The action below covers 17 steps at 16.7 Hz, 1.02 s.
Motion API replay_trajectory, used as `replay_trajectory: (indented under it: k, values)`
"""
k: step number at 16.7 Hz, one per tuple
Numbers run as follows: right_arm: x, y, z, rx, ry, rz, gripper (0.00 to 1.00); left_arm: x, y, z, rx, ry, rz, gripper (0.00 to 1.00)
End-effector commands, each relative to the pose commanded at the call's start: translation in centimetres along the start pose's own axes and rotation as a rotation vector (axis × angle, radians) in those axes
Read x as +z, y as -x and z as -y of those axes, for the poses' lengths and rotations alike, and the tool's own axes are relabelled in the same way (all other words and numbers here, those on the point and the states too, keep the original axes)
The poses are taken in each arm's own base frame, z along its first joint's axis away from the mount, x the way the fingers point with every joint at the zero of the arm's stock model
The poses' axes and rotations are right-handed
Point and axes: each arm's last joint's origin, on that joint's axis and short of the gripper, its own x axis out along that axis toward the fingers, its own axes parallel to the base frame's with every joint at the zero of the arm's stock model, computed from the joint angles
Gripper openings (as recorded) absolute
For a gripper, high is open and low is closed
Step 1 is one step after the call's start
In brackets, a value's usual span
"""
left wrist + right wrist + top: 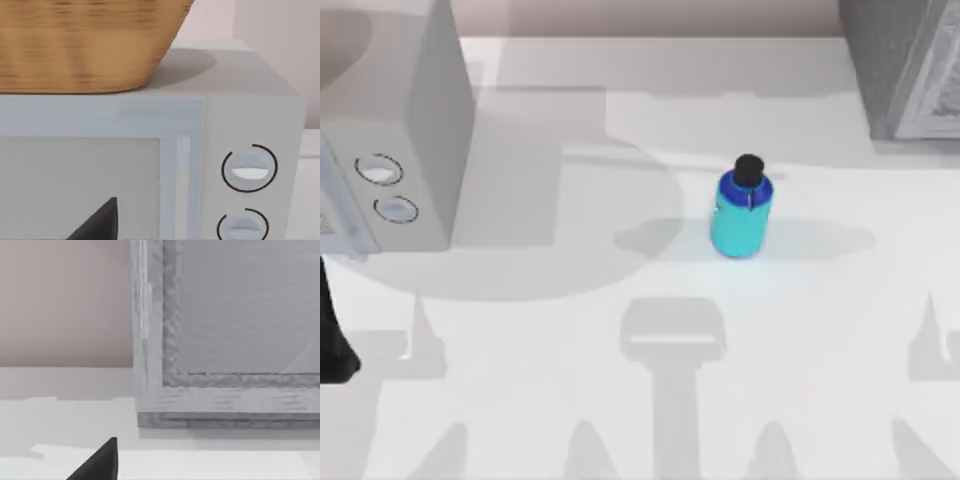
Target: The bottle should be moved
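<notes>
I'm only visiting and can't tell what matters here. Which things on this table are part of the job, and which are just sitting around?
Part of the job:
- the bottle, upright near the middle of the table, nothing holding it

Just sitting around:
- the microwave at the table's left
- the basket resting on top of the microwave
- the grey box at the far right corner

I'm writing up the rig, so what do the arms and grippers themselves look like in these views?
Little shows: the left arm appears as a plain black piece at the table's left edge. Each wrist view catches one dark, matte, pointed fingertip. No cables or markings are visible.
</notes>
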Motion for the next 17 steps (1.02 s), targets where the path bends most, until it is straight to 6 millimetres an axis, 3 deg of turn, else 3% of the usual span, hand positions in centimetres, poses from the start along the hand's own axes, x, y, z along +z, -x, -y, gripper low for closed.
replay_trajectory:
  k: [4, 9, 12, 17]
  values:
    - [0.4, -0.1, -0.1, 0.024, -0.003, 0.003, 1.0, 0.0, 0.0, 0.0, 0.0, 0.0, 0.0, 1.0]
    - [3.5, -1.6, -0.5, 0.101, -0.005, 0.047, 1.0, 0.0, 0.0, 0.0, 0.0, 0.0, 0.0, 1.0]
    - [5.4, -4.3, -0.5, 0.11, 0.0, 0.063, 1.0, 0.0, 0.0, 0.0, 0.0, 0.0, 0.0, 1.0]
    - [6.2, -9.7, -0.3, 0.11, 0.019, 0.081, 1.0, 0.0, 0.0, 0.0, 0.0, 0.0, 0.0, 1.0]
